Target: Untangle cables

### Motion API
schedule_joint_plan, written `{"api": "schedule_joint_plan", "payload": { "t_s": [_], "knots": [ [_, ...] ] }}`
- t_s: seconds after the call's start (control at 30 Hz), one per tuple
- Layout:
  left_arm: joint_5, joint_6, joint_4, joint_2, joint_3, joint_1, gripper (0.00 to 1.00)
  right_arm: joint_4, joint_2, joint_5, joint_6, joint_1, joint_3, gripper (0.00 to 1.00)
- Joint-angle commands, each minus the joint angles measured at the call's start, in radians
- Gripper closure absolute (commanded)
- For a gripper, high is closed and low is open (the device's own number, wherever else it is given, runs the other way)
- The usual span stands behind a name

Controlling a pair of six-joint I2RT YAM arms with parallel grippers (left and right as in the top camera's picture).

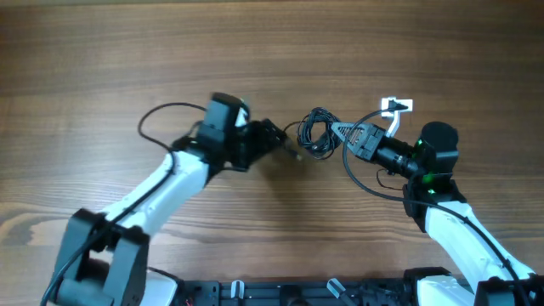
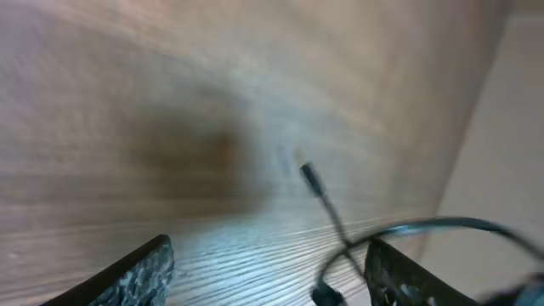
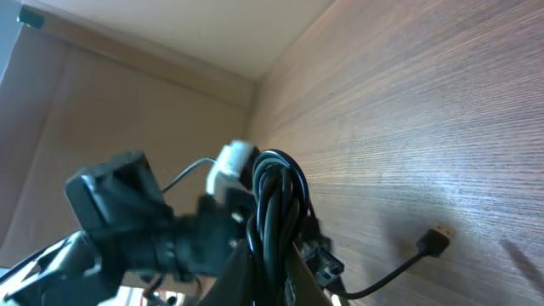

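The cables [image 1: 316, 132] are a small coil of thin dark wires at the table's middle. My right gripper [image 1: 338, 132] is shut on the coil's right side. In the right wrist view the coil [image 3: 276, 191] stands up between the right gripper's fingers [image 3: 274, 270], and a loose plug end [image 3: 435, 240] hangs above the wood. My left gripper [image 1: 287, 144] is open just left of the coil. In the left wrist view a thin wire with a plug tip [image 2: 308, 172] runs between the left gripper's open fingers [image 2: 268, 259], close to the right finger.
The wooden table [image 1: 272, 51] stretches wide behind the arms. A small white part sits on the right arm. Thicker black arm cables [image 1: 365, 178] loop beside the left arm [image 1: 161, 115] and the right arm.
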Motion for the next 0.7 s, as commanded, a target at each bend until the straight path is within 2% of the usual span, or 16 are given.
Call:
{"api": "schedule_joint_plan", "payload": {
  "t_s": [0.0, 0.1, 0.17, 0.23, 0.3, 0.33, 0.4, 0.53, 0.57, 0.6, 0.67],
  "knots": [
    [0.205, 0.115, 0.029, -0.085, 0.000, 0.068, 0.25, 0.006, 0.004, -0.023, 0.005, 0.000, 0.006, 0.96],
    [0.377, 0.204, 0.083, -0.090, 0.000, 0.065, 0.18, 0.006, 0.004, -0.024, 0.005, 0.000, 0.006, 0.96],
    [0.472, 0.274, 0.114, -0.090, 0.000, 0.058, 0.17, 0.006, 0.004, -0.024, 0.004, 0.000, 0.006, 0.96],
    [0.456, 0.281, 0.129, -0.090, 0.000, 0.037, 0.20, 0.006, 0.004, -0.033, 0.005, 0.000, 0.006, 0.96],
    [0.386, 0.203, 0.129, -0.090, 0.000, 0.012, 0.35, 0.007, 0.004, -0.069, 0.005, 0.000, 0.006, 0.96],
    [0.353, 0.163, 0.130, -0.090, 0.000, 0.000, 0.46, 0.006, 0.004, -0.083, 0.005, 0.001, 0.006, 0.96],
    [0.294, 0.133, 0.150, -0.090, 0.000, -0.043, 0.50, 0.007, 0.004, -0.092, 0.005, 0.000, 0.006, 0.96],
    [0.188, 0.105, 0.153, -0.090, 0.000, -0.092, 0.73, 0.007, 0.004, -0.106, 0.014, 0.000, 0.006, 0.96],
    [0.185, 0.100, 0.154, -0.090, 0.000, -0.092, 0.86, 0.007, 0.004, -0.106, 0.017, 0.000, 0.006, 0.96],
    [0.185, 0.100, 0.153, -0.090, 0.000, -0.092, 0.93, 0.008, 0.004, -0.106, 0.020, 0.000, 0.006, 0.96],
    [0.180, 0.103, 0.154, -0.090, 0.000, -0.079, 0.96, 0.007, 0.004, -0.106, 0.011, 0.000, 0.006, 0.95]
  ]
}}
